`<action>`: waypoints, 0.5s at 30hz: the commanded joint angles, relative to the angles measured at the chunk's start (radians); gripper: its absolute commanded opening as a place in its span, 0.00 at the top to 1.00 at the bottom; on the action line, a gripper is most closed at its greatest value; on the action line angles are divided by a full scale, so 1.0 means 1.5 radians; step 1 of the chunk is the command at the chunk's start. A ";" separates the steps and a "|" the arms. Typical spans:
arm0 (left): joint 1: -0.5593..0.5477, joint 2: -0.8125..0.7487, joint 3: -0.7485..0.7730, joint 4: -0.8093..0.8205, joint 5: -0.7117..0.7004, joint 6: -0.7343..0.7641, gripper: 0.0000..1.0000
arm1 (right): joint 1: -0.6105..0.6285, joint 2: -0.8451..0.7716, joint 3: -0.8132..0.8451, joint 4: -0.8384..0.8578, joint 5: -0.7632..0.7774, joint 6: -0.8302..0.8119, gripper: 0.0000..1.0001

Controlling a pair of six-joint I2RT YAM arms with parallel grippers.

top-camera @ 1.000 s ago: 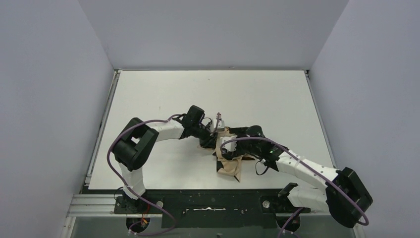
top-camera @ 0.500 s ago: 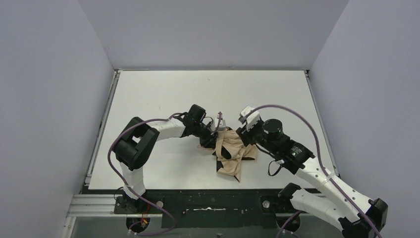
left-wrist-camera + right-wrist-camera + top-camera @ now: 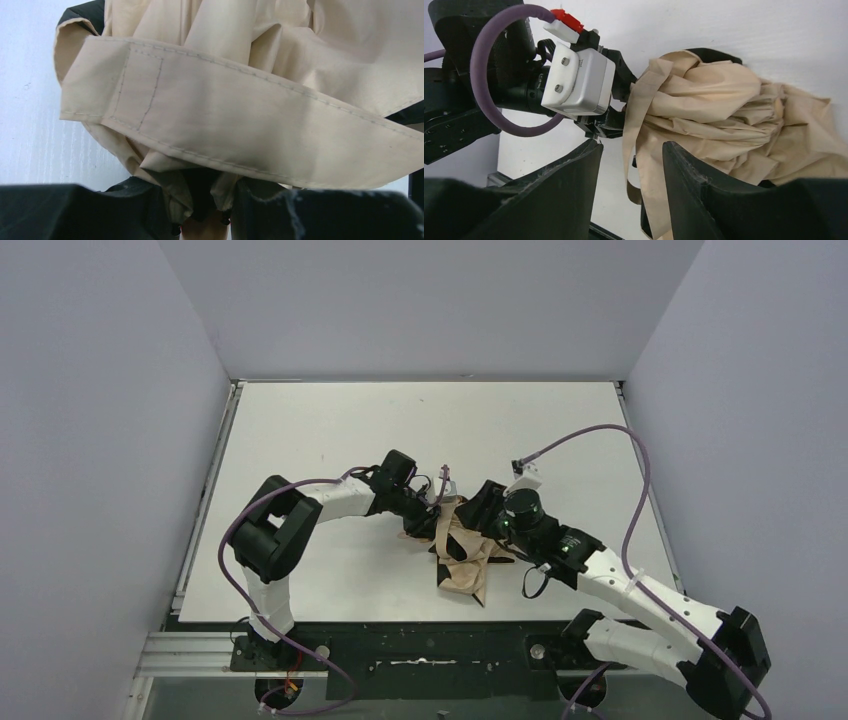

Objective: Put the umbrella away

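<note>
Item: compact folding umbrella of plain tan fabric (image 3: 462, 565), canopy collapsed and loosely crumpled. It is lying on the white tabletop (image 3: 330, 430) near the middle of the near edge, between the two arms. Black parts are showing at its edges, and the folds are spreading towards the right arm.

Left pincer (image 3: 428, 512): it is reaching in from the left and gripping the umbrella's left end. In the left wrist view its dark fingers (image 3: 115, 210) are standing narrowly apart, with bunched tan and black fabric pinched between them. A flat tan stitched fabric band (image 3: 240, 125) is stretching across the canopy just in front of the left pincer (image 3: 205, 200).

Right pincer (image 3: 480, 506): it is hovering over the umbrella's far right part. In the right wrist view the jaws of the right pincer (image 3: 631, 150) are standing moderately apart, and the loose end of the band (image 3: 630, 120) is hanging in line with the gap. Whether the fingers are touching it cannot be told.

Also in the right wrist view: the left arm's silver camera housing (image 3: 579, 82) with its looping purple cable (image 3: 479, 65).
</note>
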 commanded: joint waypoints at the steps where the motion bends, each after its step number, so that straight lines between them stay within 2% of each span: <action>1: 0.004 0.024 0.013 -0.040 -0.046 0.012 1.00 | 0.029 0.027 0.001 0.093 0.022 0.095 0.52; 7: 0.004 0.024 0.013 -0.042 -0.048 0.013 1.00 | 0.046 0.060 -0.021 0.113 0.049 0.124 0.59; 13: 0.004 0.024 0.014 -0.043 -0.049 0.014 1.00 | 0.052 0.085 -0.039 0.126 0.059 0.140 0.59; 15: 0.004 0.025 0.014 -0.044 -0.050 0.016 1.00 | 0.051 0.094 -0.049 0.163 0.056 0.145 0.59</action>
